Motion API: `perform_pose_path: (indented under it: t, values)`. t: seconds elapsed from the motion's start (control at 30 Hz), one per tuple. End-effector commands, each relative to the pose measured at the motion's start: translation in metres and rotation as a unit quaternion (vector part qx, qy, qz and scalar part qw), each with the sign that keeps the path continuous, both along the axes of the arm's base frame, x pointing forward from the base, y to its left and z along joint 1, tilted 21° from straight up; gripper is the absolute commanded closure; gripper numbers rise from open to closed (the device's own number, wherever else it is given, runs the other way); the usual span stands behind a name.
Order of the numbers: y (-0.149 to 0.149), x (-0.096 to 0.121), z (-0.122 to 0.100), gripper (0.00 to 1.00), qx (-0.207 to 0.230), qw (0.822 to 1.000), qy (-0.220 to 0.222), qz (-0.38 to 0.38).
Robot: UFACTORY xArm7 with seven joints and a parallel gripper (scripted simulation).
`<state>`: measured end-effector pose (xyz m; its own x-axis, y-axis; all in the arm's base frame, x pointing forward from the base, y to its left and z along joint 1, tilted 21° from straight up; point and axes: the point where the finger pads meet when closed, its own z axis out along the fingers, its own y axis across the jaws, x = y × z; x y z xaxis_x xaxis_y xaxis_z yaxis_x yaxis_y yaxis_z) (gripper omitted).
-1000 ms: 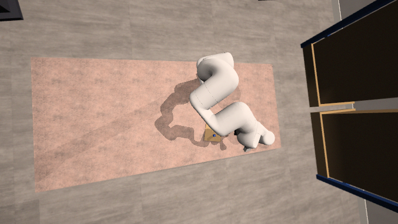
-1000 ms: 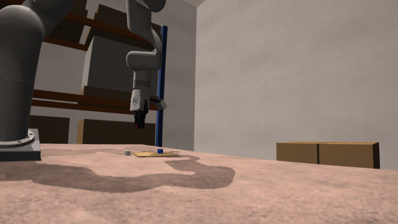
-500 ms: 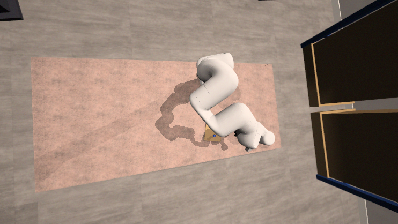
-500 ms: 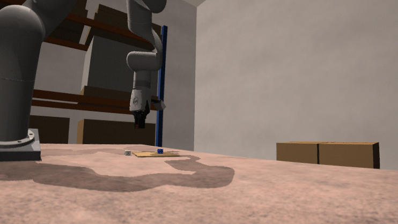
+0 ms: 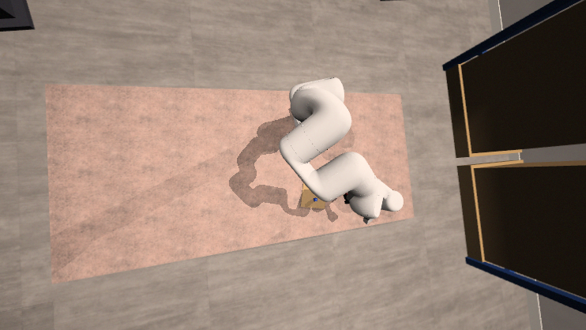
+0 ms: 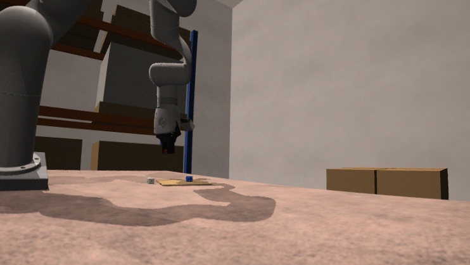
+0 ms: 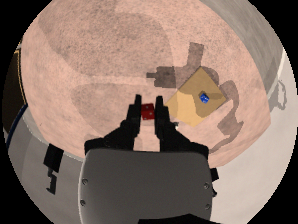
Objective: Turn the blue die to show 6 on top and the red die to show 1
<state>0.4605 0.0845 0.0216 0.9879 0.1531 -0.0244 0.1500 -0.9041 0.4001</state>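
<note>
In the top view, the tan mat (image 5: 308,203) (image 6: 171,182) (image 7: 190,107) lies toward the right end of the counter (image 5: 143,163) (image 6: 230,240) (image 7: 100,50), nearer its slanting lower edge than its upper one. A long stretch of counter runs from the mat to the left edge; the distance to the right edge is much shorter. The blue die (image 5: 315,199) (image 6: 189,178) (image 7: 204,98) sits on the mat, inside its edges, its upper number too small to read. The white die (image 6: 150,180) rests on the counter just beside the mat, off it, and is hidden from above. The gripper (image 5: 347,198) (image 6: 168,151) (image 7: 148,103) is pinching the red die (image 6: 165,151) (image 7: 148,111) between its fingertips, well above the counter, with visible air beneath it in the exterior view. The die's upper number cannot be told. From above, the arm (image 5: 315,135) (image 6: 169,73) bends across the counter from the upper edge toward the lower right corner, covering part of the mat, while its wrist end remains inside the right edge.
</note>
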Motion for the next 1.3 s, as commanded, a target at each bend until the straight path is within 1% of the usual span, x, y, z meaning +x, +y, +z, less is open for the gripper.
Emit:
perform_pose_path:
  t: [0.0,0.03,0.07,0.1,0.13,0.17,0.2,0.3,0.37,0.47,0.57,0.73,0.77,0.87,0.93,1.03,1.07,1.17,1.27]
  values:
    - [-0.015,0.013,0.005,0.89,-0.037,0.996,-0.08,0.009]
    - [-0.015,0.013,0.005,0.89,-0.038,0.996,-0.082,0.009]
    - [-0.018,0.016,0.006,0.89,-0.045,0.994,-0.103,0.013]
    - [-0.018,0.016,0.006,0.89,-0.045,0.993,-0.106,0.014]
    - [-0.021,0.019,0.008,0.89,-0.051,0.99,-0.128,0.019]
    - [-0.021,0.019,0.008,0.89,-0.051,0.99,-0.13,0.019]
    - [-0.022,0.022,0.009,0.89,-0.054,0.986,-0.153,0.025]
    - [-0.023,0.022,0.01,0.89,-0.055,0.986,-0.155,0.026]
    - [-0.024,0.026,0.013,0.89,-0.055,0.976,-0.205,0.041]
    - [-0.023,0.027,0.014,0.89,-0.052,0.971,-0.229,0.051]
    - [-0.02,0.026,0.015,0.89,-0.041,0.961,-0.265,0.067]
    - [-0.014,0.022,0.015,0.89,-0.017,0.948,-0.305,0.091]
    - [-0.011,0.019,0.014,0.89,-0.007,0.943,-0.317,0.1]
    - [-0.011,0.019,0.014,0.89,-0.005,0.943,-0.318,0.101]
    - [-0.005,0.01,0.012,0.89,0.02,0.934,-0.337,0.119]
    - [0.002,-0.002,0.008,0.89,0.052,0.925,-0.351,0.139]
    - [0.003,-0.003,0.008,0.89,0.054,0.924,-0.351,0.14]
    - [0.007,-0.013,0.005,0.89,0.077,0.919,-0.355,0.152]
    - [0.009,-0.018,0.003,0.89,0.087,0.917,-0.356,0.157]
